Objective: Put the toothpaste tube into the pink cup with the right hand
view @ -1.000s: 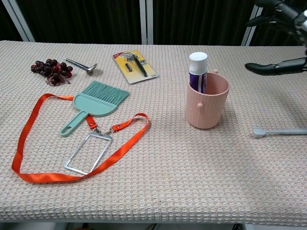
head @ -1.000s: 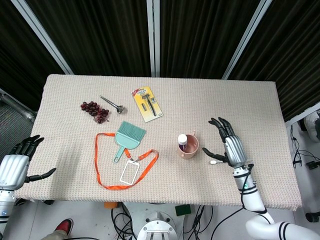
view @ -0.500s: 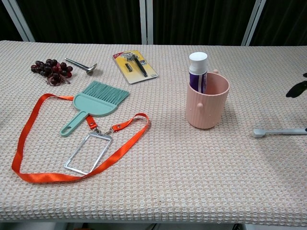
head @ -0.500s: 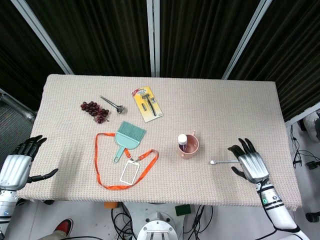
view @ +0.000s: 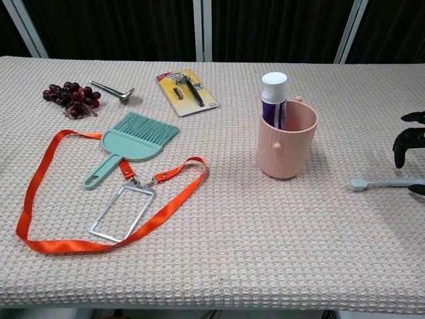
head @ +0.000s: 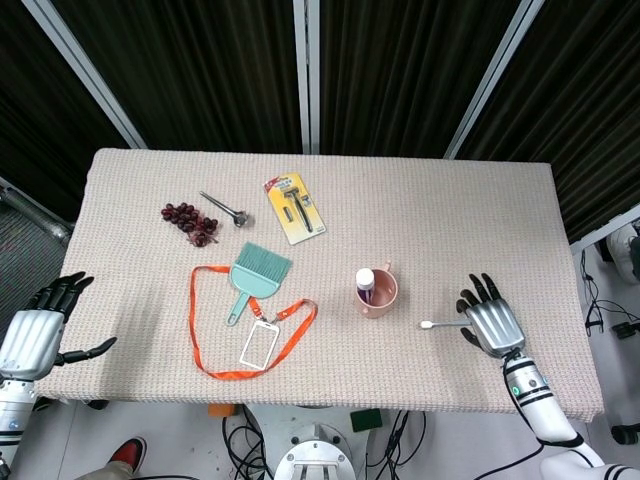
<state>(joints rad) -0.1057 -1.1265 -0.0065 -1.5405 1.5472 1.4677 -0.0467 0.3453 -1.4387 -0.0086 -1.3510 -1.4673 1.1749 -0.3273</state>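
The toothpaste tube (head: pixel 365 281) (view: pixel 273 98), purple with a white cap, stands upright inside the pink cup (head: pixel 381 297) (view: pixel 286 146) near the table's middle. My right hand (head: pixel 491 324) lies palm down to the right of the cup, fingers partly curled, holding nothing. It sits over the handle end of a grey toothbrush (head: pixel 443 324) (view: pixel 388 182). In the chest view only the dark fingertips (view: pixel 402 142) show at the right edge. My left hand (head: pixel 32 335) hangs open off the table's front left corner.
A teal hand brush (head: pixel 253 276), an orange lanyard with a badge holder (head: pixel 258 342), dark grapes (head: pixel 190 220), a metal tool (head: pixel 225 207) and a packaged razor (head: pixel 295 207) lie on the left half of the woven mat (head: pixel 440 210).
My right hand drew back from beside the cup to the front right, turned palm down, then shifted slightly inward over the toothbrush handle. The left hand barely moved.
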